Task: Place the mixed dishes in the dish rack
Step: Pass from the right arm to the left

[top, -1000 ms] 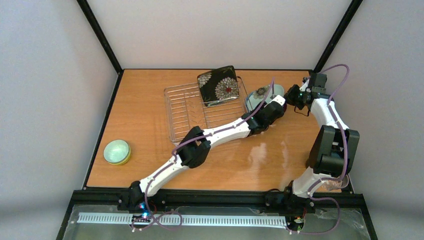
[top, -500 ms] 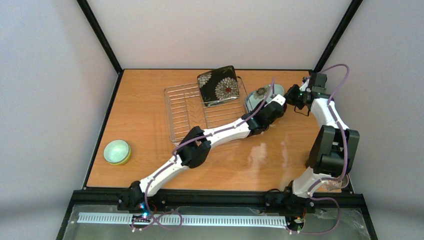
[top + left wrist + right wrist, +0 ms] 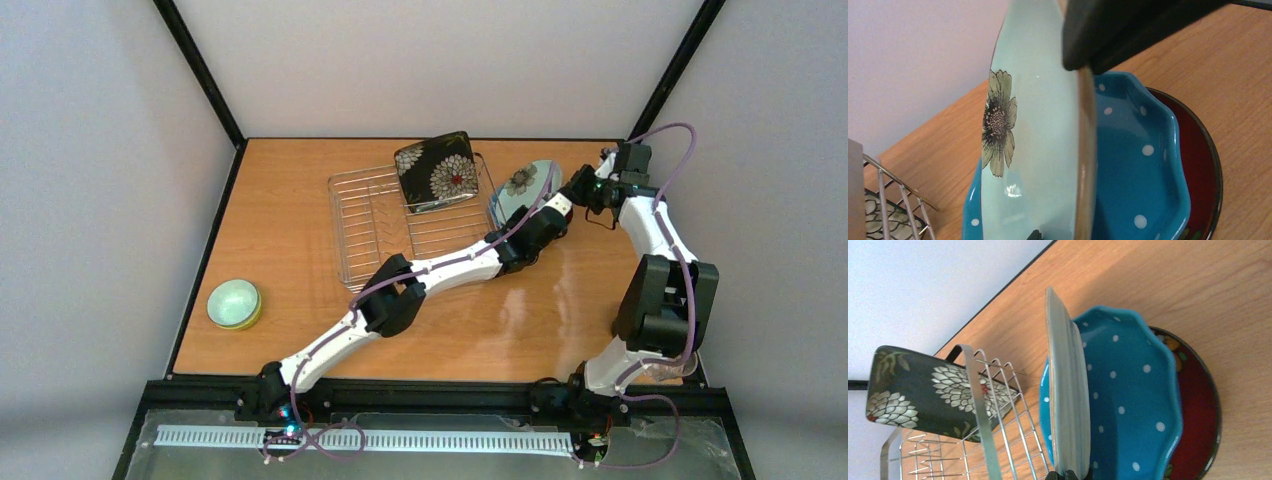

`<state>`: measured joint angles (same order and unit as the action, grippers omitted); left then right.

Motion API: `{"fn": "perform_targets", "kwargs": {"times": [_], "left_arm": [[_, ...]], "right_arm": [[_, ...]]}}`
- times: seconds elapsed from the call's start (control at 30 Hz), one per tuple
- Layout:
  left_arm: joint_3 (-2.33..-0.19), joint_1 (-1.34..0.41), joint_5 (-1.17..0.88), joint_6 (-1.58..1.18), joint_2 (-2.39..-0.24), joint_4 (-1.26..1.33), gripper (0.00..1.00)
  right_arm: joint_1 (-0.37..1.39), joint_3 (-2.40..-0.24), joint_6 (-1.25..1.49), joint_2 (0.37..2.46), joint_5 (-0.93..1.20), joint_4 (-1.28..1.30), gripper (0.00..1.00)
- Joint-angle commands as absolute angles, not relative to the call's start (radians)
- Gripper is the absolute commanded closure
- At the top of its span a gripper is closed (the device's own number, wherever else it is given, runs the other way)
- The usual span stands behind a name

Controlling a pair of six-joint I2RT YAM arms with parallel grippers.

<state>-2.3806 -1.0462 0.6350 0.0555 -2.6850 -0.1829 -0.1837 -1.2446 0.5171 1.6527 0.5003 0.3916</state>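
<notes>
Black left claw (image 3: 553, 202), arm stretched rightward, clenches the pale mint plate (image 3: 1038, 150) on edge; right claw (image 3: 582, 188) unclear.

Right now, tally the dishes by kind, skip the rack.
Plates: 4 (black plate, mint plate, blue plate, red plate)
Bowls: 2 (mint bowl, yellow bowl)
Total: 6

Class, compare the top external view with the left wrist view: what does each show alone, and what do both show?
Only top external: the stacked mint and yellow bowls near the table's left edge. Only left wrist: the small red floral plate beneath the blue dotted plate. Both: the pale mint plate, tilted up on edge beside the dish rack.
</notes>
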Motion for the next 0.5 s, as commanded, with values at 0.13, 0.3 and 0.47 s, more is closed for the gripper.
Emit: {"fn": "perform_targets", "kwargs": {"times": [0.13, 0.3, 0.47], "left_arm": [[-2.408, -1.037, 0.669, 0.009, -2.698, -0.173, 1.00], [-2.392, -1.038, 0.676, 0.010, -2.681, -0.175, 1.00], [-2.343, -1.039, 0.682, 0.015, -2.648, -0.150, 1.00]], "right_arm": [[-0.160, -1.233, 0.511, 1.622, 0.519, 0.408, 0.98], [-0.160, -1.229, 0.514, 1.612, 0.515, 0.407, 0.98], [-0.159, -1.226, 0.512, 1.597, 0.506, 0.408, 0.98]]}}
